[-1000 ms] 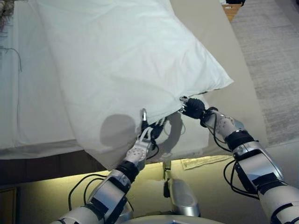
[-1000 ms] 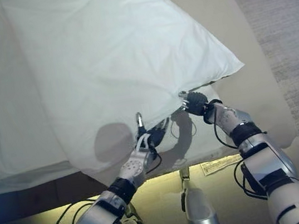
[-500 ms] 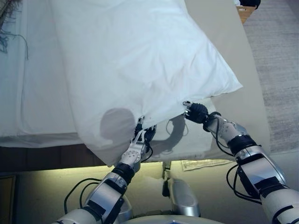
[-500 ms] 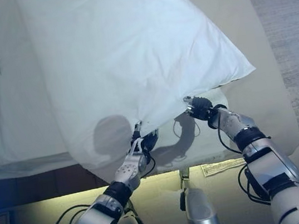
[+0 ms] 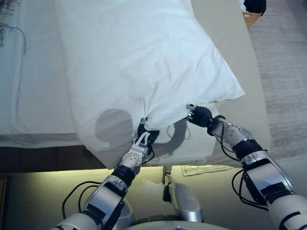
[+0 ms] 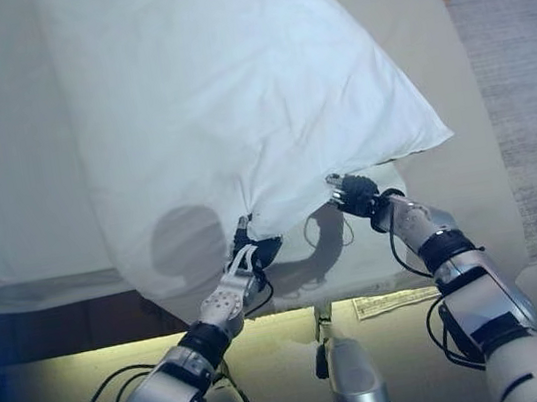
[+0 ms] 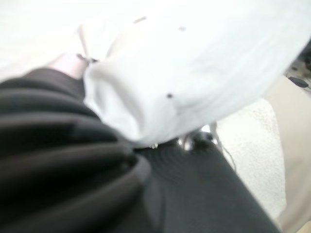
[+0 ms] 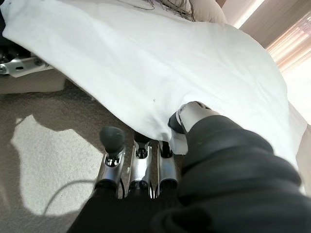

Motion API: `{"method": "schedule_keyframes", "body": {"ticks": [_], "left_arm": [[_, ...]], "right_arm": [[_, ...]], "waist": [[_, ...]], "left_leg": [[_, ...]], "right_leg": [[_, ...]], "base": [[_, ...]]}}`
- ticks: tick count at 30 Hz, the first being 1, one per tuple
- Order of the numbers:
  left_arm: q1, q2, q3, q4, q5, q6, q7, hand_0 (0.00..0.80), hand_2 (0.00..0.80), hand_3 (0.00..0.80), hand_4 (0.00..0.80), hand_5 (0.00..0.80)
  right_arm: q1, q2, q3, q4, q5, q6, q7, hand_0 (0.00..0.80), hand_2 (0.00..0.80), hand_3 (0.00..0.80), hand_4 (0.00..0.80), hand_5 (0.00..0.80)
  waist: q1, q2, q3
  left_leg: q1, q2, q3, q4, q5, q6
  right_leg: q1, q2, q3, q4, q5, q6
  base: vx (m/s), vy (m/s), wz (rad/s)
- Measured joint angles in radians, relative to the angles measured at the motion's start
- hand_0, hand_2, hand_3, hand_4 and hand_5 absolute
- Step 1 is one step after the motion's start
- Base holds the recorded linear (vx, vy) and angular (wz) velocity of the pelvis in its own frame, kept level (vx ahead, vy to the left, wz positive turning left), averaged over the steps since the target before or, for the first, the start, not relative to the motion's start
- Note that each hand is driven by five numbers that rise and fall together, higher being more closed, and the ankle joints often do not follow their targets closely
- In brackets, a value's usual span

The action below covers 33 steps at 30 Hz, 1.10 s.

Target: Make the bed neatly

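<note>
A large white duvet [image 5: 144, 62] lies across the bed, its near edge lifted off the beige sheet [image 5: 225, 33]. My left hand [image 5: 143, 139] is shut on the duvet's near edge, and white cloth bunches over it in the left wrist view [image 7: 160, 82]. My right hand [image 5: 199, 115] is shut on the same edge nearer the right corner; in its wrist view the thumb and fingers [image 8: 138, 160] pinch the white cloth [image 8: 160, 73].
A white duvet [image 5: 33, 81] covers the bed's left part. The bed's dark wooden frame [image 5: 43, 160] runs below it. A sheet of paper [image 5: 204, 168] lies on the floor by the bed. A grey carpet [image 5: 283, 72] lies to the right.
My left hand has now shut on the duvet; my right hand has kept its hold on the duvet's near edge and drawn it slightly nearer and lower. The whole picture has shifted a little, so the camera has moved.
</note>
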Motion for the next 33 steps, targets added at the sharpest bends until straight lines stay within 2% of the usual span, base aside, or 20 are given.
{"method": "schedule_keyframes", "body": {"ticks": [8,11,13,16,20,22,25,27,29,33], "left_arm": [[0.014,0.060,0.048,-0.021,0.023,0.003,-0.044,0.800,0.800,0.800,0.800,0.800],[0.045,0.099,0.144,-0.048,0.068,0.076,-0.055,0.800,0.800,0.800,0.800,0.800],[0.078,0.142,0.202,-0.066,0.087,0.111,-0.062,0.800,0.800,0.800,0.800,0.800],[0.148,0.204,0.306,-0.072,0.125,0.176,-0.090,0.800,0.800,0.800,0.800,0.800],[0.269,0.261,0.421,-0.072,0.162,0.212,-0.130,0.800,0.800,0.800,0.800,0.800],[0.322,0.285,0.464,-0.069,0.167,0.221,-0.146,0.800,0.800,0.800,0.800,0.800],[0.385,0.330,0.532,-0.037,0.202,0.228,-0.163,0.800,0.800,0.800,0.800,0.800],[0.406,0.367,0.574,0.030,0.235,0.244,-0.169,0.800,0.800,0.800,0.800,0.800],[0.411,0.406,0.615,0.116,0.282,0.268,-0.183,0.800,0.800,0.800,0.800,0.800],[0.402,0.442,0.661,0.214,0.358,0.297,-0.197,0.800,0.800,0.800,0.800,0.800]], "right_arm": [[0.034,-0.002,-0.039,0.053,-0.060,0.040,-0.013,0.000,0.000,0.000,0.000,0.000],[0.101,-0.003,-0.097,0.086,-0.088,0.044,0.006,0.000,0.000,0.000,0.000,0.000],[0.158,-0.005,-0.118,0.113,-0.108,0.044,0.020,0.000,0.000,0.000,0.000,0.000],[0.251,-0.009,-0.141,0.155,-0.149,0.042,0.054,0.000,0.000,0.000,0.000,0.000],[0.326,-0.020,-0.157,0.236,-0.190,0.041,0.093,0.000,0.000,0.000,0.000,0.000],[0.344,-0.032,-0.157,0.258,-0.204,0.040,0.109,0.000,0.000,0.000,0.000,0.000],[0.358,-0.049,-0.158,0.287,-0.206,0.036,0.124,0.000,0.000,0.000,0.000,0.000],[0.358,-0.050,-0.158,0.302,-0.213,0.035,0.131,0.000,0.000,0.000,0.000,0.000],[0.357,-0.049,-0.157,0.313,-0.213,0.033,0.136,0.000,0.000,0.000,0.000,0.000],[0.355,-0.048,-0.156,0.326,-0.214,0.020,0.147,0.000,0.000,0.000,0.000,0.000]], "waist": [[0.007,-0.008,-0.008],[0.020,0.001,-0.028],[0.031,0.015,-0.062],[0.054,0.055,-0.113],[0.100,0.118,-0.179],[0.116,0.137,-0.202],[0.163,0.155,-0.235],[0.179,0.160,-0.250],[0.193,0.159,-0.262],[0.193,0.156,-0.273]], "left_leg": [[0.028,0.005,-0.002,-0.004,0.002,-0.003],[0.039,0.005,-0.022,-0.010,0.002,-0.002],[0.041,0.005,-0.031,-0.014,0.002,-0.002],[0.052,0.001,-0.054,-0.016,-0.002,0.001],[0.065,-0.010,-0.065,-0.017,-0.002,0.001],[0.068,-0.015,-0.080,-0.017,-0.003,0.002],[0.067,-0.021,-0.097,-0.017,-0.003,0.003],[0.068,-0.027,-0.112,-0.017,-0.002,0.003],[0.068,-0.032,-0.121,-0.016,-0.002,0.003],[0.069,-0.046,-0.138,-0.016,-0.005,0.009]], "right_leg": [[0.028,0.004,-0.007,0.000,-0.004,-0.004],[0.048,0.000,-0.028,0.000,-0.012,-0.005],[0.057,-0.001,-0.044,-0.001,-0.018,-0.004],[0.092,-0.012,-0.082,-0.002,-0.038,0.006],[0.134,-0.030,-0.121,-0.006,-0.054,0.021],[0.152,-0.037,-0.135,-0.007,-0.066,0.030],[0.166,-0.044,-0.157,-0.007,-0.071,0.034],[0.180,-0.051,-0.170,-0.007,-0.074,0.038],[0.193,-0.056,-0.183,-0.007,-0.078,0.043],[0.208,-0.069,-0.199,-0.007,-0.083,0.052]], "base": [[0.039,0.055,0.01],[0.088,0.090,0.14],[0.105,0.097,0.20],[0.097,0.104,0.34],[0.098,0.131,0.31],[0.051,0.115,0.30],[0.051,0.124,0.22],[0.044,0.119,0.23],[0.028,0.110,0.17],[0.019,0.086,0.13]]}}
